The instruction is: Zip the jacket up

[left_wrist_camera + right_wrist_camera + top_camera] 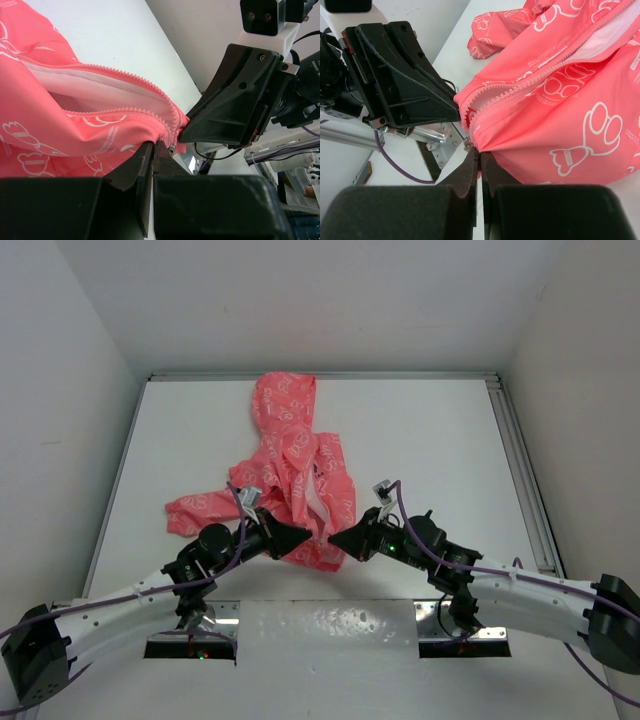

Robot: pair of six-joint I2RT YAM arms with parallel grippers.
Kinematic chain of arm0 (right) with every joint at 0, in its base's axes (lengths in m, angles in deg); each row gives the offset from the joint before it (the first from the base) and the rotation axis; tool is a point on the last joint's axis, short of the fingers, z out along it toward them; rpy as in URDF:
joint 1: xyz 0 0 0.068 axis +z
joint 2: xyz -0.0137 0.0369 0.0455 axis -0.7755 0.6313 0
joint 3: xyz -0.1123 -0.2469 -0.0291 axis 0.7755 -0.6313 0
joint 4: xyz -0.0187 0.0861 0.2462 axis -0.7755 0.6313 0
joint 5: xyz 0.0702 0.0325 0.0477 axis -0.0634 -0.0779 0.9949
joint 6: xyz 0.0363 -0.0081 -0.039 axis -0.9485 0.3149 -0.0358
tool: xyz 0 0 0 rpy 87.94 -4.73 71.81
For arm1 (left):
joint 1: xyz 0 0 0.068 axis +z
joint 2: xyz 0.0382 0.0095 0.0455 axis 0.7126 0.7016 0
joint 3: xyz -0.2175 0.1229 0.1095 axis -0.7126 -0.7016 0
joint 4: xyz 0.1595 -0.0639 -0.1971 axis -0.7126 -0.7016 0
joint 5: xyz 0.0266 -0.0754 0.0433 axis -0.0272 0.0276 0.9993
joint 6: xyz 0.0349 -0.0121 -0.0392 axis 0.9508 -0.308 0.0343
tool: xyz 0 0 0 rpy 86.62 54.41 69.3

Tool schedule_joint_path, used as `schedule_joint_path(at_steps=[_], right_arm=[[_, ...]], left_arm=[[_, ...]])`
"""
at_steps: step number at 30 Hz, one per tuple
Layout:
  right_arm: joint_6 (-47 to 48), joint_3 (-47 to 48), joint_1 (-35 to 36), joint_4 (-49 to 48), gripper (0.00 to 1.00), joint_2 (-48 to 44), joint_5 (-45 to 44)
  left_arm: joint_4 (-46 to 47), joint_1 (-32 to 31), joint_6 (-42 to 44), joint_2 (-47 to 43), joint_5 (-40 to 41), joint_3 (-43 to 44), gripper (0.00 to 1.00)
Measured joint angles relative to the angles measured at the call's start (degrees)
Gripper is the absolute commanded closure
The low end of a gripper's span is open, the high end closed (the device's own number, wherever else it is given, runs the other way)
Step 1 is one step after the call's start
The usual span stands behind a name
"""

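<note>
No brand or label is legible. The jacket (295, 455) has a white outline print of paws and bear heads, w/ tiny lettering beside some motifs, too small to read in either wrist view.

L gripper (298, 537): fingers pressed together, no gap, tips nipping the jacket's near hem right at the bottom end of the zip. R gripper (337, 538): same, clamped tight, tips on the hem from the other side. The two grippers point at each other, nearly touching, w/ only the hem corner btwn them.

In the R wrist view a small metal slider (467, 144) sits just above R's fingertips (467, 170), where the two rows of zip teeth (530, 82) meet. Can't tell how much cloth is inside each pinch.

Above the slider the zip is open. The teeth rows spread apart and white lining (95, 85) shows btwn them.

The jacket lies on the white table (430, 440), approx. centre. Its hood (283, 400) is toward the far wall and one sleeve (200, 510) is out to the left. The near hem is by the table's near edge, btwn the arms. The fabric is crumpled and bunched along the middle.
</note>
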Motion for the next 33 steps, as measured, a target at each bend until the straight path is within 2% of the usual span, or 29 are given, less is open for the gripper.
schedule_joint_path(at_steps=[33], right_arm=[[0.24,0.0,0.0,-0.04,1.0,0.02,0.0]], left_arm=[[1.7,0.0,-0.39,0.7,-0.52,-0.96,1.0]])
